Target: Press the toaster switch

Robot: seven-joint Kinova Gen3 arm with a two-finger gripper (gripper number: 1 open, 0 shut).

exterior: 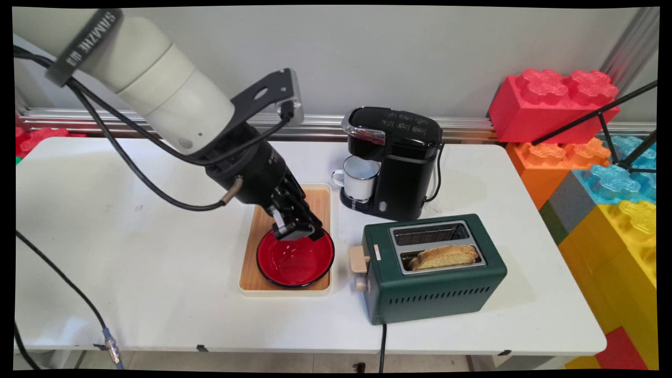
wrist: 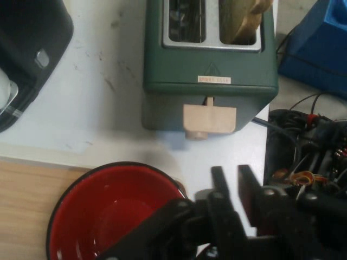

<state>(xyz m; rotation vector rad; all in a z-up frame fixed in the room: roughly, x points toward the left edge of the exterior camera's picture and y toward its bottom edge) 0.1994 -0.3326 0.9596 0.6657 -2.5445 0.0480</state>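
Gripper [exterior: 297, 231] sits at far rim of red bowl [exterior: 295, 260]; fingers [wrist: 219, 187] nearly closed w/ slim gap, can't tell if rim is pinched. Bowl: glossy, round, black edge, on near end of rectangular wood tray [exterior: 262, 223] w/ cream border. Right of tray: dark green boxy toaster [exterior: 433, 281], metal slots, toast slice [exterior: 443, 256] in near slot, beige lever [wrist: 209, 120]. Behind toaster: black coffee maker [exterior: 396, 163] w/ white enamel mug [exterior: 359, 177] under it.

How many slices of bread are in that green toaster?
1: a single tan bread slice stands in the dark green toaster's near slot; the far slot looks empty, though its depths are hidden.
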